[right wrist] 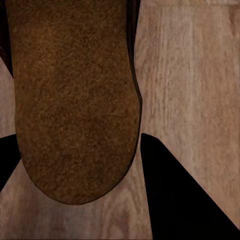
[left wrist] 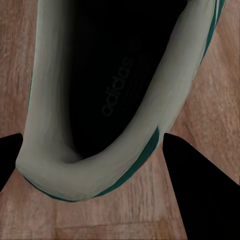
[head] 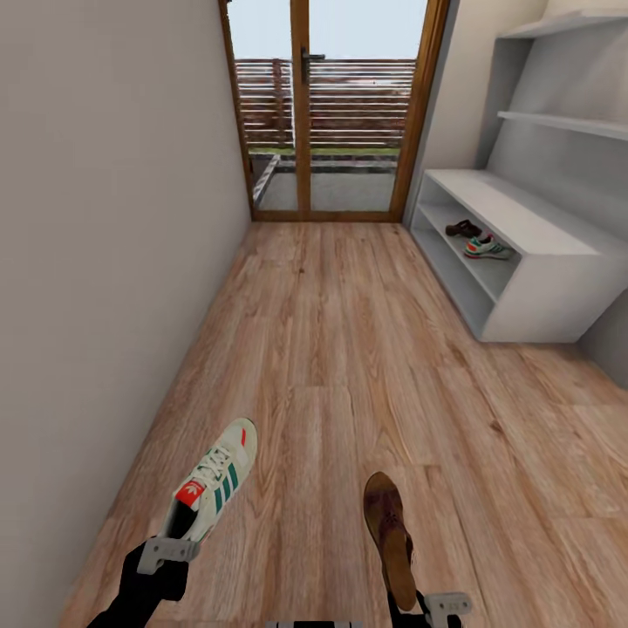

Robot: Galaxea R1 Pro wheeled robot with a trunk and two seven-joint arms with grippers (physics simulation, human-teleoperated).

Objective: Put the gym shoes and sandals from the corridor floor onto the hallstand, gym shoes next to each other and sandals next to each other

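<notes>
So starting on the left, the left pincer [head: 171, 551] is clamped on the heel end of a gym shoe [head: 214, 481], cream with green stripes and a red tongue label. The toe points away from the pincer, up the corridor and a bit to the right. In the left wrist view that same gym shoe's [left wrist: 95, 100] heel collar sits squeezed between the two dark fingers [left wrist: 200, 195], with the black insole and its lettering looking straight back at the camera.

Moving right, the right pincer [head: 433, 606] is gripping the heel end of a brown sandal [head: 389, 534], which stretches forward from it with the toe pointing up the hall. The right wrist view has the sandal's [right wrist: 75, 100] fuzzy brown footbed running out from between the fingers [right wrist: 185, 195], closed against its sides. Both shoes hang over the corridor floor [head: 349, 349], light wood planks.

Well ahead of the right pincer and off to its right stands the hallstand [head: 558, 288], pale grey with a wide worktop on top and shelves above. On its low shelf there's already a second sandal [head: 463, 228] and, just beside it on the nearer side, a second gym shoe [head: 487, 249]. Straight ahead, at the far end, a glass door [head: 331, 113] with a wood frame.
</notes>
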